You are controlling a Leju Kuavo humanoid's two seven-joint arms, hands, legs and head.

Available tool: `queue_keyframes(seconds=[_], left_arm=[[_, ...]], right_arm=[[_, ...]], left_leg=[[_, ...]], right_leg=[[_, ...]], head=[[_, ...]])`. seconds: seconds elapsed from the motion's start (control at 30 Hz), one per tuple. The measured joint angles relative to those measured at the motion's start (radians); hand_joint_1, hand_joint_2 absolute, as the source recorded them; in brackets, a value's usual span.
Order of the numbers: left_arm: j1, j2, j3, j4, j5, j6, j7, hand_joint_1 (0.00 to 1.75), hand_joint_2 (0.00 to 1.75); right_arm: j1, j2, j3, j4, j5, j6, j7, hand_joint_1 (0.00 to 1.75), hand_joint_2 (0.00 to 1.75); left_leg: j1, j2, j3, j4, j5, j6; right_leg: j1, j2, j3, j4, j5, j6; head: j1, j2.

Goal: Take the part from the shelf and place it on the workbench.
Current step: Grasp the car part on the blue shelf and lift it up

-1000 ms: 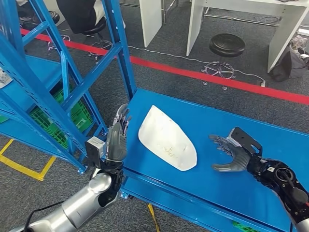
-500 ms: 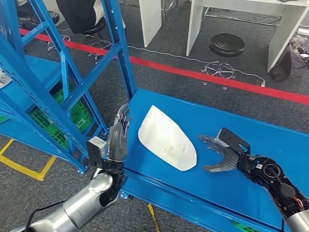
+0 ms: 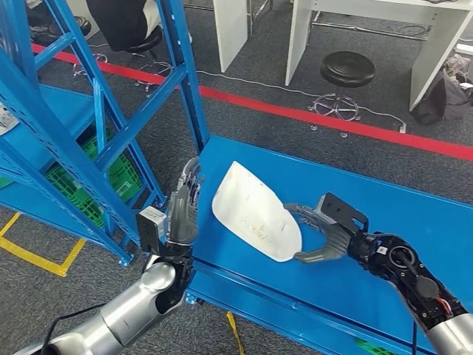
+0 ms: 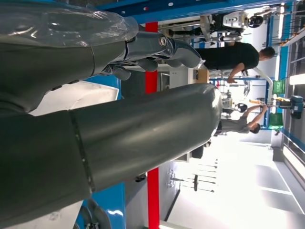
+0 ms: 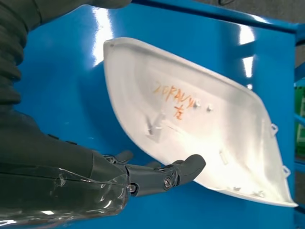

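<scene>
The part (image 3: 253,211) is a white curved shell with orange writing, lying on the blue deck (image 3: 357,192). My right hand (image 3: 321,229) is at the part's right end with fingers and thumb spread. The fingertips reach the rim and the thumb lies lower beside it. In the right wrist view the part (image 5: 201,124) lies hollow side up, and my dark fingers (image 5: 162,174) stretch along its near rim; I cannot tell if they touch. My left hand (image 3: 182,203) stands upright and open at the deck's left edge, a short gap from the part. The left wrist view shows this hand (image 4: 107,95) holding nothing.
Blue rack uprights (image 3: 184,81) rise just left of the deck, with a green crate (image 3: 120,177) behind them. A red floor line (image 3: 335,122), a black stool (image 3: 346,70) and white table legs (image 3: 231,29) lie beyond. A seated person (image 3: 120,18) is at the far left.
My right hand has moved left across the deck, from well clear of the part to its right end. My left hand has edged slightly toward the part. The part has not moved.
</scene>
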Motion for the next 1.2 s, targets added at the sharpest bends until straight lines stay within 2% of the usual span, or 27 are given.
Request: queue_keyframes(seconds=[0.37, 0.77, 1.2], left_arm=[[0.002, 0.000, 0.000, 0.004, -0.001, 0.002, 0.002, 0.00, 0.00], [0.015, 0.005, 0.000, 0.003, -0.012, 0.013, 0.017, 0.00, 0.00], [0.037, 0.014, 0.000, -0.014, -0.032, 0.011, 0.025, 0.00, 0.00]], right_arm=[[-0.005, 0.000, 0.000, -0.067, -0.109, 0.042, -0.039, 0.00, 1.75], [-0.003, 0.000, -0.015, -0.078, -0.153, 0.062, -0.051, 0.00, 1.75], [-0.003, 0.000, -0.079, 0.019, -0.182, 0.041, -0.110, 0.00, 1.75]], left_leg=[[0.000, 0.000, 0.000, 0.000, 0.000, 0.000], [0.000, 0.000, 0.000, 0.000, 0.000, 0.000], [0.000, 0.000, 0.000, 0.000, 0.000, 0.000]], right_leg=[[0.000, 0.000, 0.000, 0.000, 0.000, 0.000], [0.000, 0.000, 0.000, 0.000, 0.000, 0.000], [0.000, 0.000, 0.000, 0.000, 0.000, 0.000]], head=[[0.000, 0.000], [0.000, 0.000], [0.000, 0.000]])
